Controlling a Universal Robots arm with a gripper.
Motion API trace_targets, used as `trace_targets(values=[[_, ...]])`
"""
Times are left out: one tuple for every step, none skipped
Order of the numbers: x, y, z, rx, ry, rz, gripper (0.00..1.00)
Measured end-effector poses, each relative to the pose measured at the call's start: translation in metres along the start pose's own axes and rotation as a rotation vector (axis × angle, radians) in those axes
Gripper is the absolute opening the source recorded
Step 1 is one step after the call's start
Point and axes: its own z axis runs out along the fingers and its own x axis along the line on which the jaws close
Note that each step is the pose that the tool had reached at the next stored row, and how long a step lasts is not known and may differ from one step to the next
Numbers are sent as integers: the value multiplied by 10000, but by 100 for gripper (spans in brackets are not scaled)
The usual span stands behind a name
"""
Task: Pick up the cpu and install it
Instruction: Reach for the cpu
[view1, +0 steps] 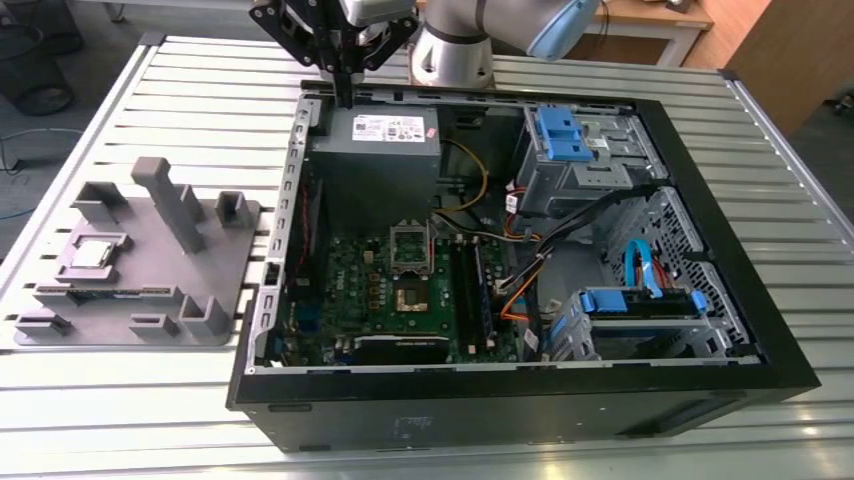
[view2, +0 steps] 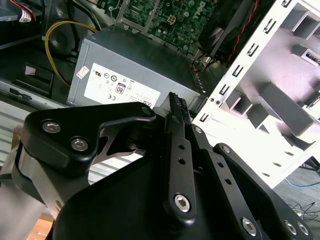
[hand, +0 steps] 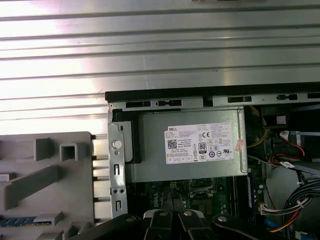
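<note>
Cpu: small flat shiny silver square chip (view1: 91, 252), on the matte grey plastic holder (view1: 147, 310), at the exterior view's left.
Gripper: black jointed metal gripper (view1: 344, 98), pointing down over the grey steel power-supply box (view1: 380, 135); fingers pressed together, empty.

Small flat square cpu with a shiny silver-grey metal top (view1: 91, 252) is seen lying flat, metal face up. It is seated in a raised square pocket of the matte grey plastic holder plate (view1: 160, 262), near that plate's edge on the exterior view's left. It is kept well apart from the open black computer case (view1: 534, 405) and is not yet picked up.
</note>
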Motion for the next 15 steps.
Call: trace_targets(values=[[0, 0, 0, 0, 0, 0, 11], [0, 0, 0, 0, 0, 0, 11], [0, 0, 0, 0, 0, 0, 11], [1, 0, 0, 0, 0, 0, 11], [1, 0, 0, 0, 0, 0, 11], [1, 0, 0, 0, 0, 0, 11], [1, 0, 0, 0, 0, 0, 11], [1, 0, 0, 0, 0, 0, 11], [6, -1, 0, 0, 0, 2, 11], [14, -2, -1, 0, 0, 2, 11], [25, -2, -1, 0, 0, 1, 11], [36, -3, -1, 0, 1, 0, 11], [46, -3, -1, 0, 0, 1, 11], [54, -4, -1, 0, 0, 1, 11], [63, -5, -1, 0, 0, 0, 11]])
